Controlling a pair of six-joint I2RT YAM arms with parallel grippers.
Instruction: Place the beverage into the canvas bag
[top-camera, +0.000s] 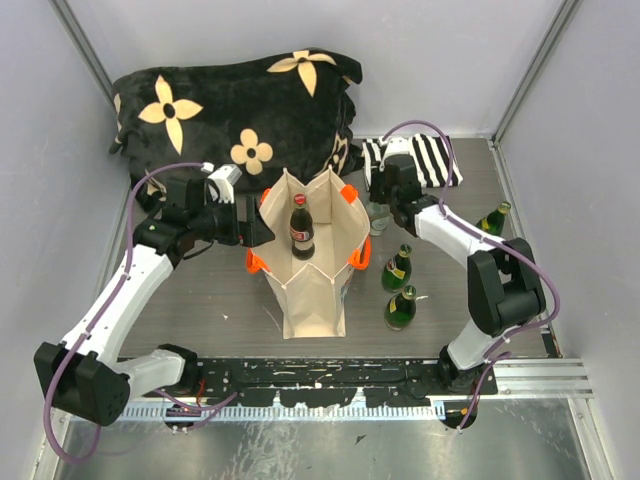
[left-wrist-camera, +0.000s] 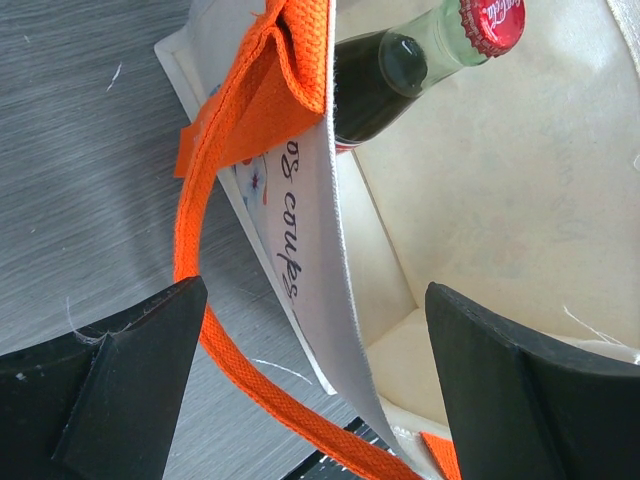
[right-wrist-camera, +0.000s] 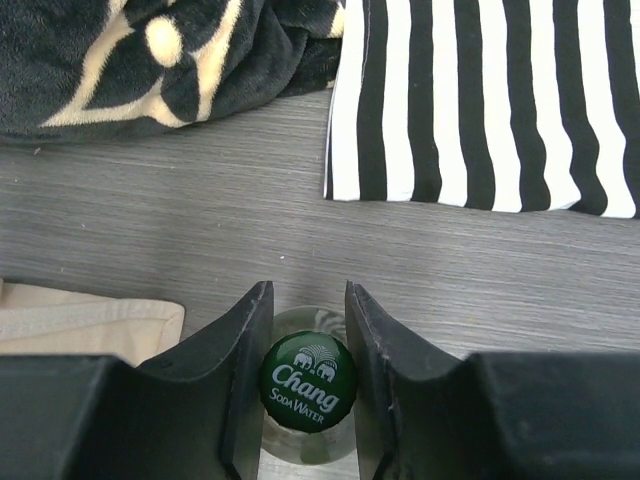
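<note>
You're at the pick-up. Your right jaws flank the cap of the soda bottle (right-wrist-camera: 308, 388), which stands on the bench just beside the canvas bag (top-camera: 312, 295); whether they grip it, I cannot tell. Your left jaws stand wide apart, straddling the bag's wall. Next, clamp firmly, lift above the rim and lower it beside the cola bottle (top-camera: 301, 228).

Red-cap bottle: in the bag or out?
In. The red-cap bottle stands upright inside the open canvas bag, walls on all sides; the left wrist view agrees.

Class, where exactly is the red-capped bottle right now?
In the top view, the red-capped bottle stands upright inside the canvas bag at mid-table, near its far end, with the green bottles to the right.
</note>
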